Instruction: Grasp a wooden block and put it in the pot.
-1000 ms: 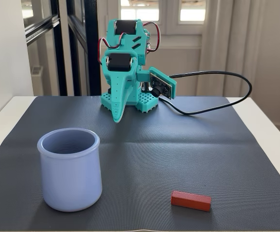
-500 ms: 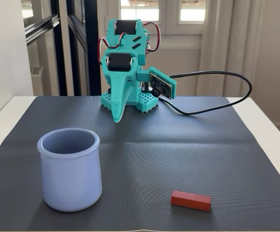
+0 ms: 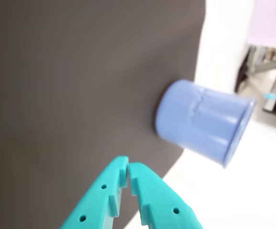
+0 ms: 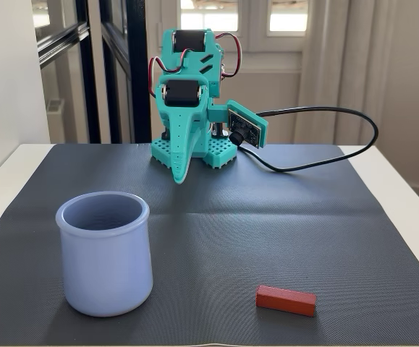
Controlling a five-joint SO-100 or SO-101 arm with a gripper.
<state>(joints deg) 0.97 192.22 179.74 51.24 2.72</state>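
Note:
The red-brown wooden block point(image 4: 286, 300) lies flat on the dark mat at the front right of the fixed view, well apart from the pot. The lavender-blue pot point(image 4: 106, 253) stands upright at the front left; it looks empty. It also shows in the wrist view point(image 3: 202, 122), which lies on its side. My teal gripper point(image 4: 178, 176) is folded down at the back of the mat, far from both, tips near the mat. In the wrist view the gripper point(image 3: 128, 168) is shut and empty. The block is out of the wrist view.
A dark ribbed mat point(image 4: 216, 224) covers a white table point(image 4: 404, 210). A black cable point(image 4: 325, 144) loops from my wrist camera at the back right. Windows and a dark door frame stand behind.

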